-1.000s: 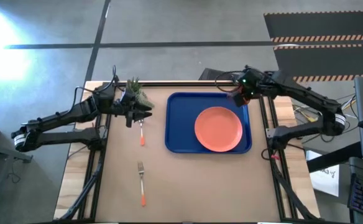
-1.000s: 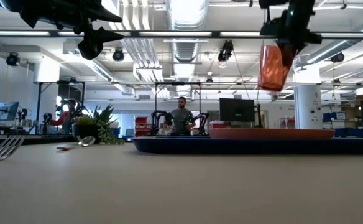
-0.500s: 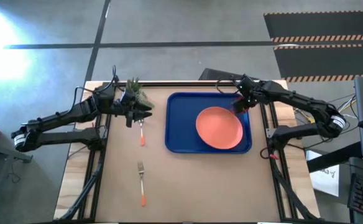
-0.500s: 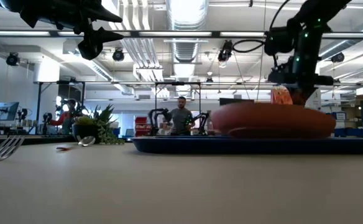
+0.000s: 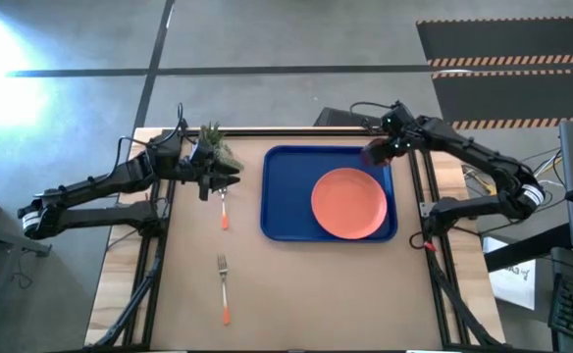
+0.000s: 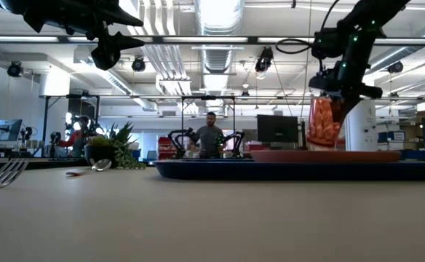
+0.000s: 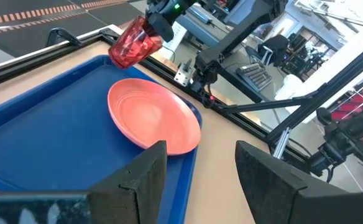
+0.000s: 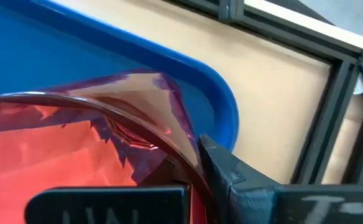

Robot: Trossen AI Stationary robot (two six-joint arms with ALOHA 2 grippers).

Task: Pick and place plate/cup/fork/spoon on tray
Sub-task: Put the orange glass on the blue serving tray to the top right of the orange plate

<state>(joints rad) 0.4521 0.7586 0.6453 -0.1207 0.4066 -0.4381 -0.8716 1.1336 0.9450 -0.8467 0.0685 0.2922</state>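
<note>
While gripped, cup (image 5: 376,153) above tray (image 5: 285,191) corner

Two arms, one waiting and one holding.

The right arm reaches in from the right side, bent at the elbow, with its wrist over the far right corner of the table. The right gripper (image 5: 379,151) is up in the air, and its fingers (image 8: 231,171) are closed on the rim of the cup (image 7: 134,42). The left arm stretches in from the left side. The left gripper (image 5: 208,176) hangs above the far left part of the table with its fingers (image 7: 135,180) spread apart.
</note>
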